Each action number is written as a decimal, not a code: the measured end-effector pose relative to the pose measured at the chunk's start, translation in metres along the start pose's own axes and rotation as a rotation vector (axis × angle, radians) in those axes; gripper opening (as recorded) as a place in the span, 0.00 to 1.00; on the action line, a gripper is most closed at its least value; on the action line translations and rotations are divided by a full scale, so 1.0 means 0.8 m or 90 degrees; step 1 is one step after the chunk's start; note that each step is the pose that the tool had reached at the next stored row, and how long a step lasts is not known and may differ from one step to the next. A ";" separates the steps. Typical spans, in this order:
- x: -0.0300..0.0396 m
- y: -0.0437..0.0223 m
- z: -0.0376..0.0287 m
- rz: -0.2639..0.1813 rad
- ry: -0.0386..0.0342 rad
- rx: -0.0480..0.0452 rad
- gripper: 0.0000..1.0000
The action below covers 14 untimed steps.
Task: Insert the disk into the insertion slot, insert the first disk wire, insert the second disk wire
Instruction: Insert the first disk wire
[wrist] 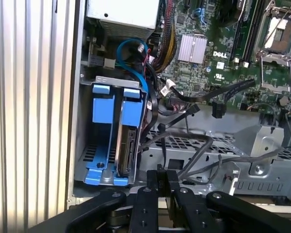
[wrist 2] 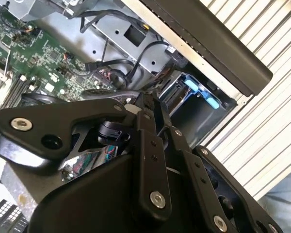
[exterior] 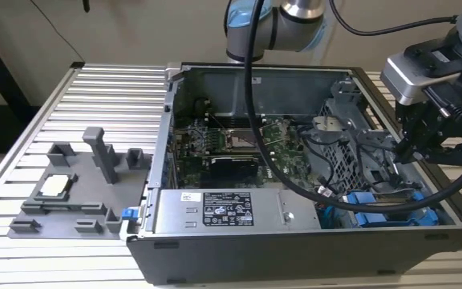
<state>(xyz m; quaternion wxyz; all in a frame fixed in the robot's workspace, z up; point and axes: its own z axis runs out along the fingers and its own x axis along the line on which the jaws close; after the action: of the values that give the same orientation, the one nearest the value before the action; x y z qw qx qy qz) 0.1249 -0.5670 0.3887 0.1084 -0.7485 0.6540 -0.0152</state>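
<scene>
The disk [wrist: 128, 151] stands on edge inside the insertion slot [wrist: 105, 80], held between bright blue carrier rails [wrist: 131, 111]. In the exterior view the slot [exterior: 387, 212] is at the case's near corner on the exterior view's right. Above the perforated metal cage beside the slot, my gripper [wrist: 167, 178] has its black fingers [wrist 2: 144, 110] nearly closed. Something thin, probably a black wire, seems held between them. Loose black wires [wrist: 186, 145] run across the cage just beyond the fingertips. One of them ends in a black plug [wrist: 218, 109]. A blue wire [wrist: 131, 48] loops above the slot.
The open computer case [exterior: 295, 253] sits on a ribbed metal table [exterior: 103, 102]. A grey power supply box [exterior: 223, 211] lies along its near wall, with the green mainboard [exterior: 239, 141] behind it. A grey fixture [exterior: 79, 186] stands on the exterior view's left. The arm's thick black cable [exterior: 254, 108] hangs over the case.
</scene>
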 end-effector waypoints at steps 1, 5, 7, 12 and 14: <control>0.0001 -0.0002 0.0003 -0.001 0.0046 -0.0022 0.19; 0.0006 -0.0014 0.0027 -0.001 0.0127 -0.0109 0.19; 0.0012 -0.0052 0.0036 0.001 0.0117 -0.0282 0.19; 0.0035 -0.0179 0.0093 0.006 0.0071 -0.0634 0.19; 0.0044 -0.0197 0.0136 0.006 0.0072 -0.0642 0.19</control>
<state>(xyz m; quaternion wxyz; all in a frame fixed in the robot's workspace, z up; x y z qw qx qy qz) 0.1425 -0.5670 0.3806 0.0669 -0.7499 0.6580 0.0141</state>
